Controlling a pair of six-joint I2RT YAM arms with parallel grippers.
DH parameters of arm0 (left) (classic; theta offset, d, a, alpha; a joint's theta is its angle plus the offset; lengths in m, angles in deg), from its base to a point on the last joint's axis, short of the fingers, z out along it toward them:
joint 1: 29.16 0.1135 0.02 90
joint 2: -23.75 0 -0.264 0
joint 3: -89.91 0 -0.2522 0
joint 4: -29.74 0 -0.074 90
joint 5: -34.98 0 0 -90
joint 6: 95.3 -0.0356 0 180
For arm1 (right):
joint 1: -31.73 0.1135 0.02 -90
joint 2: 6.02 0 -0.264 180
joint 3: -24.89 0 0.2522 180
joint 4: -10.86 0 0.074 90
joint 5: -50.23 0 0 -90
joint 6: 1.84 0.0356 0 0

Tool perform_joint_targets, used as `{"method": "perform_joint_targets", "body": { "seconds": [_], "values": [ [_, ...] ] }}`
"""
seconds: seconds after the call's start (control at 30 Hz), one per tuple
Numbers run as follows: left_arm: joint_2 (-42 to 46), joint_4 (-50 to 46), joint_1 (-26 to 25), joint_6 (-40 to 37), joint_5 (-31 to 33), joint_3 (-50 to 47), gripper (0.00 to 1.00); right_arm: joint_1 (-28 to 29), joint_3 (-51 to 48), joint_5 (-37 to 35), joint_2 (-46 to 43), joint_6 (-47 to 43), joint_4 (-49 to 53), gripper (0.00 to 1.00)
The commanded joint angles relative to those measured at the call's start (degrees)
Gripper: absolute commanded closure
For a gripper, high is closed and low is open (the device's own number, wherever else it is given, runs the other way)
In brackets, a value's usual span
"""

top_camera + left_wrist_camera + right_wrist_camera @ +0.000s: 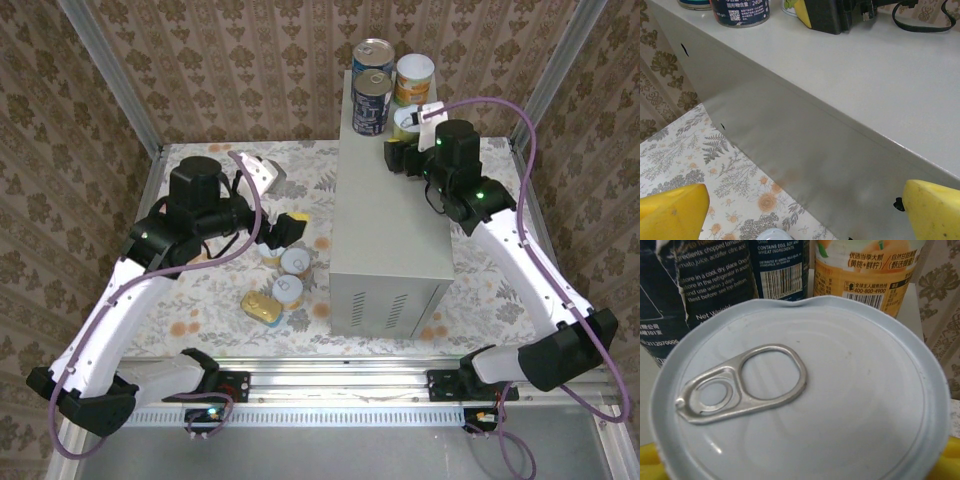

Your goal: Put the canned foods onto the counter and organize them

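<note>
Being half hidden under the right gripper (409,128), a can (800,390) is sitting between its fingers on the counter (390,230), grip unclear. The left gripper (285,232) is being held wide open, empty.

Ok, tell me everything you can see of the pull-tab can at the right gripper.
The can stands upright on the counter, near its far end. Its lid looks like white-coated metal with a silver ring pull lying flat; the far rim has a small dent. Two blue-labelled cans and an orange-labelled can stand behind it. The right gripper has yellow fingers either side; contact is unclear.
</note>
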Motion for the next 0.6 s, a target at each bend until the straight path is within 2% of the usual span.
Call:
{"method": "perform_joint_targets", "body": {
  "seconds": [0.0,0.27,0.57],
  "values": [
    [1.04,0.64,-0.33,-1.16,0.01,-0.37,0.00,-0.24,-1.80,0.51,-2.36,0.53,0.37,0.14],
    [0.91,1.26,-0.50,-0.66,-0.44,-0.72,0.00,-0.29,-5.66,-0.54,-5.67,1.03,0.37,0.15],
    [1.04,1.01,-0.93,-0.44,-0.08,-0.61,0.00,-2.30,-5.37,0.49,-4.48,1.29,-0.67,0.26]
  ]
}}
